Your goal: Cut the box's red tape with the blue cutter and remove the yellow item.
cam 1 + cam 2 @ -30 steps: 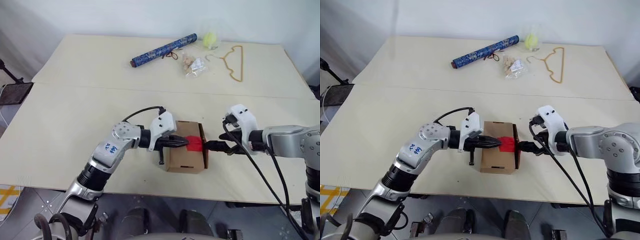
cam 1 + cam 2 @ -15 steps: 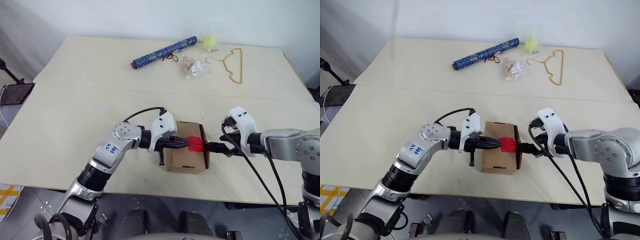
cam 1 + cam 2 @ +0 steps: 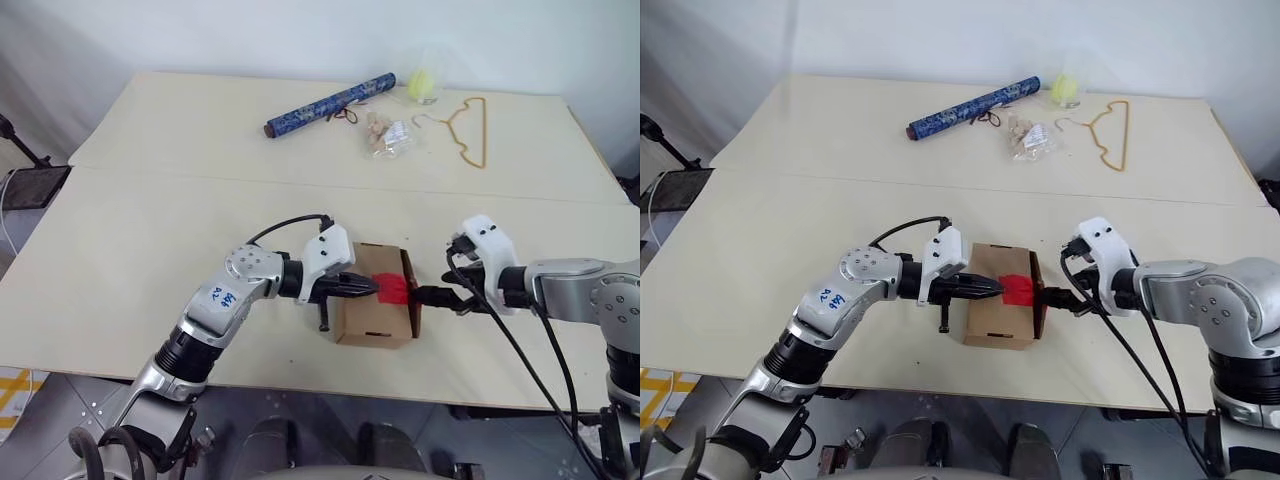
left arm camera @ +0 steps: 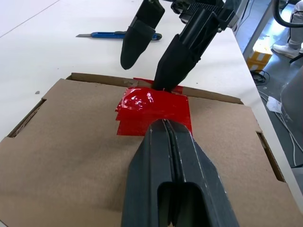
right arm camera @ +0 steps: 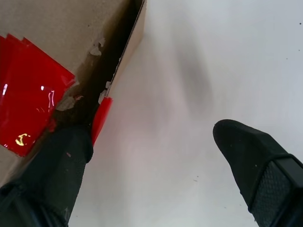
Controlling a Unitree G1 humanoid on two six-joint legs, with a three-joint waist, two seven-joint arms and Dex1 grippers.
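Box: small brown carton [image 3: 375,310] lying flat near the front edge of the table [image 3: 150,220], flaps down, between the two arms.
Red tape: wrinkled patch [image 3: 392,288] on the carton's top, split at the right-hand edge, the other piece on the side wall.
Left claw: left gripper [image 3: 370,287] clamped shut with nothing between the fingers, tips resting on the lid right at the tape's edge.
Right claw: right gripper [image 3: 420,294] spread wide and empty, one finger tucked against the carton's right edge where the tape is parted, the other over bare table.
Blue cutter: blue cutter [image 4: 118,35] flat on the table beyond the right gripper, well apart from the carton, in neither claw.
Yellow item: judged to be inside the closed carton.
Risk, tearing: likely to rip tape and cardboard together if pried with a bare finger; paper at that edge already scuffed.
Risk, sliding: light carton liable to skid toward the front edge and drop if pushed from the right while pinned only by two closed tips.
Risk, crushing: lid apt to cave onto the contents under harder pressing from the left.
Risk, wrong tool: long patterned blue roll [image 3: 328,101] at the far side, easily mistaken for the cutter.
Risk, pick-up: slim cutter lying flat, prone to slipping or spinning away from wide fingers.
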